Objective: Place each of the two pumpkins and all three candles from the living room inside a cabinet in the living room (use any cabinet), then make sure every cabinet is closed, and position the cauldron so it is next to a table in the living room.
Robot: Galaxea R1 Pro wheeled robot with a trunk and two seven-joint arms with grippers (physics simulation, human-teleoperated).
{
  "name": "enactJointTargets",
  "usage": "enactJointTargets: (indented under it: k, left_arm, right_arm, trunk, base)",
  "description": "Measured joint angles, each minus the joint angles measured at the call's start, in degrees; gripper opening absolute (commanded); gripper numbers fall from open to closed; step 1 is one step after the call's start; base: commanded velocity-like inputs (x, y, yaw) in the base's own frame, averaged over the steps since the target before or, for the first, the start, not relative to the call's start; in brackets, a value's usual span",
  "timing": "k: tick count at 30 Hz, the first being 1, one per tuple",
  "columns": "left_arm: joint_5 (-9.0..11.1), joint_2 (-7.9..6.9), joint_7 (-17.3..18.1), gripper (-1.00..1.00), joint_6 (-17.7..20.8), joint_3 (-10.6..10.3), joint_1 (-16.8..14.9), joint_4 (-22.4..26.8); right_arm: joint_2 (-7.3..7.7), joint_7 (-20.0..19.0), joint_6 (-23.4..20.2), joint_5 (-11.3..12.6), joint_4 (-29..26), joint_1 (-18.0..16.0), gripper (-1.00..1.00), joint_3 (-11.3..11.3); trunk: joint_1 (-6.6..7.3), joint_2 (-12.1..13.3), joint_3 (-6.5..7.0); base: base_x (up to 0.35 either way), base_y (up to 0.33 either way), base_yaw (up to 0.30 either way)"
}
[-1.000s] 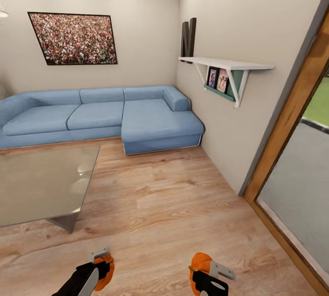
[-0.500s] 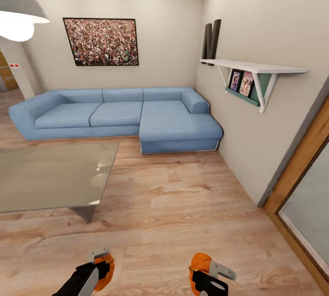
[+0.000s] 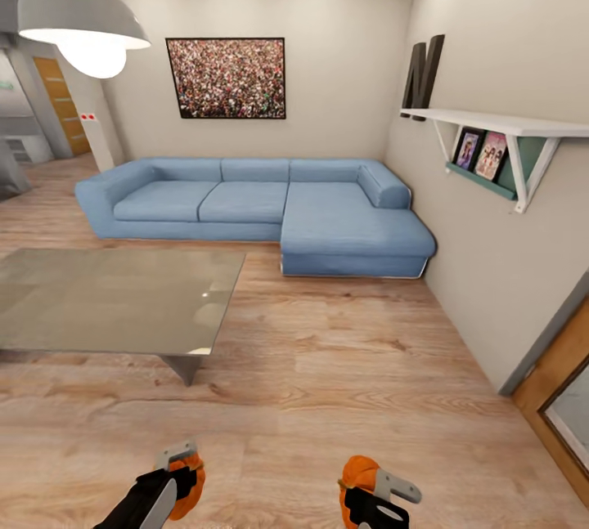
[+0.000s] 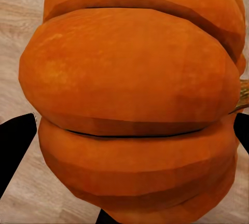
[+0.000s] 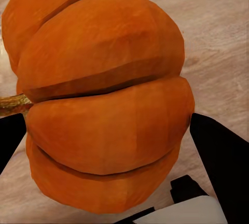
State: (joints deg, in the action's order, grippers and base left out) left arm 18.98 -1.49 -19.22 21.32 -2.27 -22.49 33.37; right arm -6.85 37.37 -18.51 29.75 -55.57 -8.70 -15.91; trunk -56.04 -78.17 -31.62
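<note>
Nearest, the left gripper (image 3: pixel 182 472) is clamping one pumpkin (image 3: pixel 190 481) and the right gripper (image 3: pixel 370 486) is gripping the other pumpkin (image 3: pixel 357 473), both hanging over the wood floor (image 3: pixel 327 365). Farther left the table (image 3: pixel 106 300) is sitting, the blue sofa (image 3: pixel 262 206) lying beyond.

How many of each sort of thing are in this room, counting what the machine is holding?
Pumpkins: 2, one in the left gripper, one in the right gripper
Sofas: 1
Coffee tables: 1
Wall pictures: 1
Shelves: 1
Hanging lamps: 1
Total: 7
</note>
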Motion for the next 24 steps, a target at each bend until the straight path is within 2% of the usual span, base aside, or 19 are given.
enactJointTargets:
  k: [7,13,24]
  left_arm:
    - [0.0,0.00,0.0,-1.00,0.0,0.0,0.0,0.0]
    - [0.0,0.00,0.0,-1.00,0.0,0.0,0.0,0.0]
    - [0.0,0.00,0.0,-1.00,0.0,0.0,0.0,0.0]
  right_arm:
    - [-0.04,0.0,0.0,0.0,0.0,0.0,-1.00,0.0]
    - [0.00,0.0,0.1,0.0,0.0,0.0,-1.00,-1.3]
    - [0.03,0.0,0.1,0.0,0.0,0.0,-1.00,-1.5]
  trunk:
    - [0.00,0.0,0.15]
    - [0.00,0.0,0.21]
    - [0.00,0.0,0.21]
  base:
    - [0.000,0.000,0.272]
    - [0.000,0.000,0.272]
    - [-0.011,0.000,0.273]
